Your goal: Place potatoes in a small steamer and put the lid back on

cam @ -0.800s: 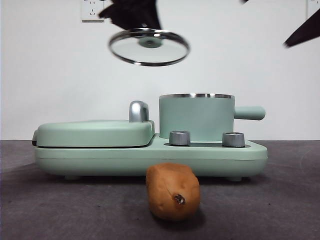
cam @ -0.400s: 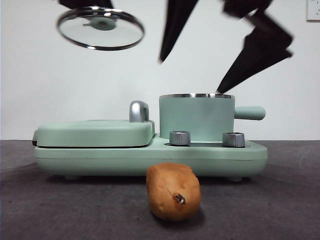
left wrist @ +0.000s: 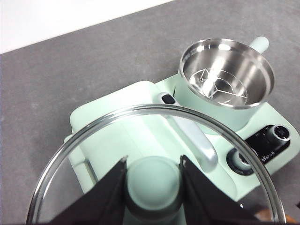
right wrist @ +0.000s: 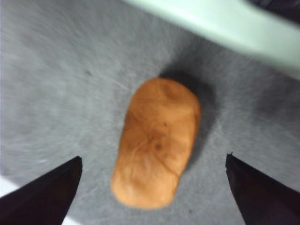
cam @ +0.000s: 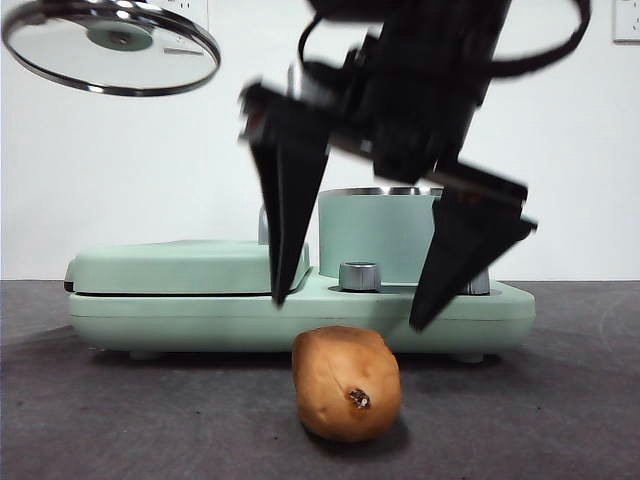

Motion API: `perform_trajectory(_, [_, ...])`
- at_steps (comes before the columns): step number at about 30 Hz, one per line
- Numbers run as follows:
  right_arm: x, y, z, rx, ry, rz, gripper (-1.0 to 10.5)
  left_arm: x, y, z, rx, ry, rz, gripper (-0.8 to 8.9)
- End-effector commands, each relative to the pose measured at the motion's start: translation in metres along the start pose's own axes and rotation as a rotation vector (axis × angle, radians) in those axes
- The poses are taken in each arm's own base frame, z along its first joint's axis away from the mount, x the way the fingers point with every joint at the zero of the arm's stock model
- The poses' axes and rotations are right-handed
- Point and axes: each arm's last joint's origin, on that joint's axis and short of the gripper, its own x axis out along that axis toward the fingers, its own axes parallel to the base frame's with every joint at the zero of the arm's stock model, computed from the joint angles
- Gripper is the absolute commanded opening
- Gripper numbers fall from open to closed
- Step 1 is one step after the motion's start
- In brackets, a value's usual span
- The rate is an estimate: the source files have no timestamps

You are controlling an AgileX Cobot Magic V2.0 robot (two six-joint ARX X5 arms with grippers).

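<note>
Your right gripper (cam: 345, 313) hangs above the potato (cam: 346, 383) with its two black jaws spread wide, wider than the potato is broad, and touching nothing. In the front view one jaw tip points down in front of the griddle cover (cam: 190, 266) and the other in front of the cooker's base (cam: 300, 315), both tips above the potato's top. In the right wrist view the jaws stand to either side of the potato (right wrist: 156, 142) with bare desk (right wrist: 61, 93) between them and its skin; that picture is blurred.

The potato lies on the grey desk (cam: 120, 420) near its front edge, just in front of the mint-green cooker, its dark spot facing the front camera.

Your left gripper (left wrist: 153, 165) is clamped on the mint-green knob (left wrist: 152, 185) of the glass lid (left wrist: 117, 140), one jaw on each side of the knob. It holds the lid (cam: 110, 48) high in the air, tilted a little, above the griddle end of the cooker and well apart from the small steamer (cam: 392, 235).

The small steamer (left wrist: 226, 75) sits uncovered on the cooker beside the griddle's chrome handle (left wrist: 197, 145); its steel inside shows nothing but a rack at the bottom. Two control knobs (cam: 360, 276) sit in front of it.
</note>
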Motion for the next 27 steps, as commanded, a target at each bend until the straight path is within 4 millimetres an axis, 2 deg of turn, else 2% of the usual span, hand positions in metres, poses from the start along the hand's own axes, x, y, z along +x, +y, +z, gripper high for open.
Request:
perform_trajectory(1, [0.014,0.006,0.003,0.0,0.026,-0.01,4.9,-0.007,-0.003,0.001,-0.002,-0.034,-0.006,0.14])
perform_trajectory(7, [0.037,0.003,0.003,0.008,0.089,-0.035,4.7,-0.013,-0.007,-0.001,0.004,-0.045,-0.015,0.14])
perform_trajectory(9, [0.04,0.003,0.003,0.007,0.106,-0.028,3.6,-0.013,-0.008,-0.001,0.007,-0.046,-0.019,0.14])
perform_trajectory(12, [0.041,0.004,0.003,0.005,0.116,-0.009,1.4,-0.013,-0.01,-0.001,0.011,-0.046,-0.025,0.14])
perform_trajectory(14, [0.041,0.004,0.004,0.004,0.112,0.002,0.9,-0.013,-0.01,-0.001,0.012,-0.046,-0.026,0.14])
perform_trajectory(16, [0.038,0.006,0.006,0.005,0.115,0.015,0.9,-0.013,-0.01,-0.001,0.013,-0.045,-0.026,0.14])
perform_trajectory(20, [0.019,0.009,0.021,-0.008,0.109,0.023,0.9,-0.013,-0.01,-0.001,0.019,-0.045,-0.025,0.14])
perform_trajectory(24, [-0.017,0.01,0.046,-0.029,0.069,0.024,0.9,-0.013,-0.01,-0.001,0.019,-0.045,-0.024,0.14])
perform_trajectory(27, [-0.049,0.001,0.067,-0.026,0.021,0.026,0.9,-0.013,-0.01,-0.001,0.019,-0.045,-0.024,0.14])
